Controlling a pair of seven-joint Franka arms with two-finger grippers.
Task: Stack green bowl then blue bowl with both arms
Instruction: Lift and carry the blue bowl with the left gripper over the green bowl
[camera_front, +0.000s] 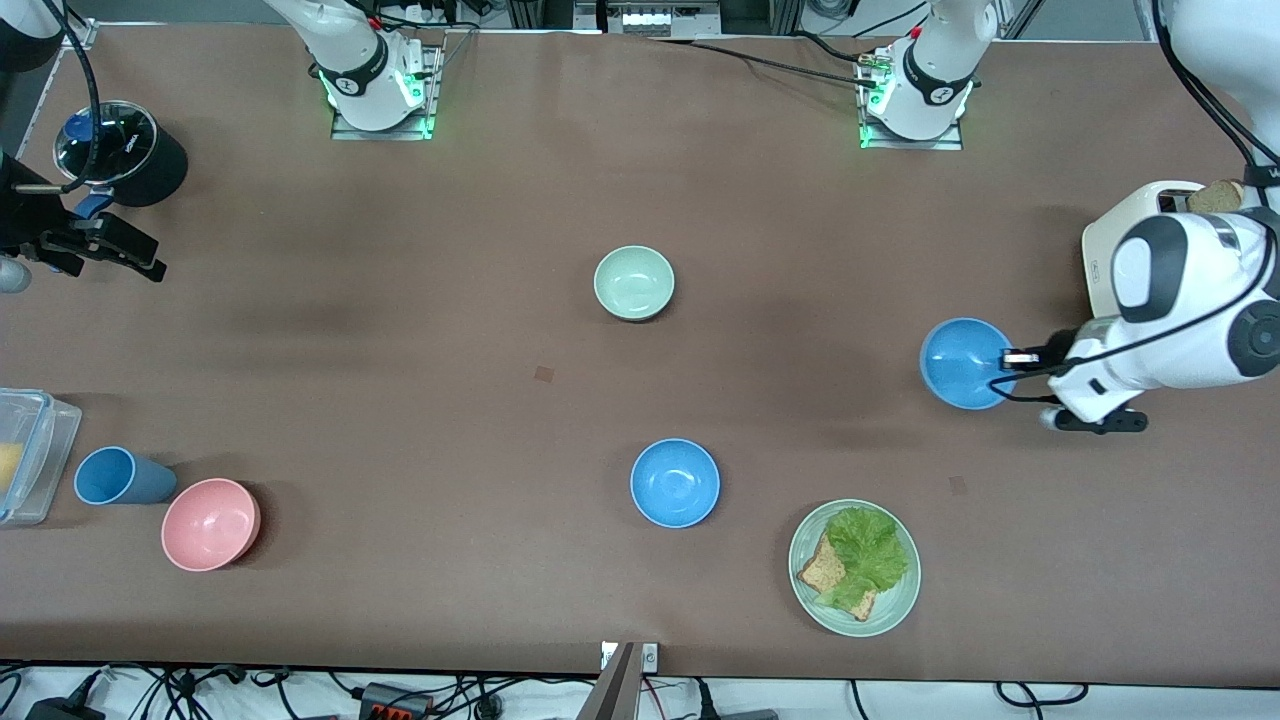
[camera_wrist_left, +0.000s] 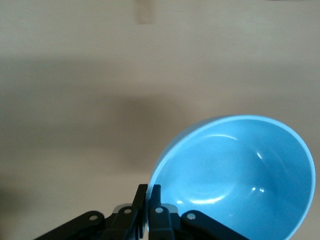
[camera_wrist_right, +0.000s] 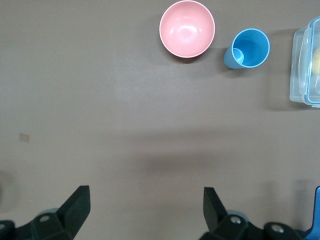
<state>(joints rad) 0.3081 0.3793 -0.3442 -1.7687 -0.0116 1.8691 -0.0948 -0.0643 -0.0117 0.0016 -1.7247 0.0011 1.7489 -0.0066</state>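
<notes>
The pale green bowl (camera_front: 634, 283) stands upright mid-table, with nothing near it. My left gripper (camera_front: 1010, 358) (camera_wrist_left: 149, 192) is shut on the rim of the blue bowl (camera_front: 963, 363) (camera_wrist_left: 240, 175), one finger inside the wall and one outside. That bowl hangs tilted above the table toward the left arm's end, and its glossy inside shows white glints. My right gripper (camera_front: 150, 262) (camera_wrist_right: 146, 192) hovers open and empty over bare table at the right arm's end, next to a black pot.
A second blue bowl (camera_front: 675, 482) sits nearer the front camera than the green bowl. A pale green plate (camera_front: 905, 598) holds bread and lettuce. A pink bowl (camera_front: 210, 524) (camera_wrist_right: 187, 28), blue cup (camera_front: 115, 476) (camera_wrist_right: 247, 48), clear container (camera_front: 35, 450), lidded black pot (camera_front: 125, 150) and white toaster (camera_front: 1110, 245) stand at the table's ends.
</notes>
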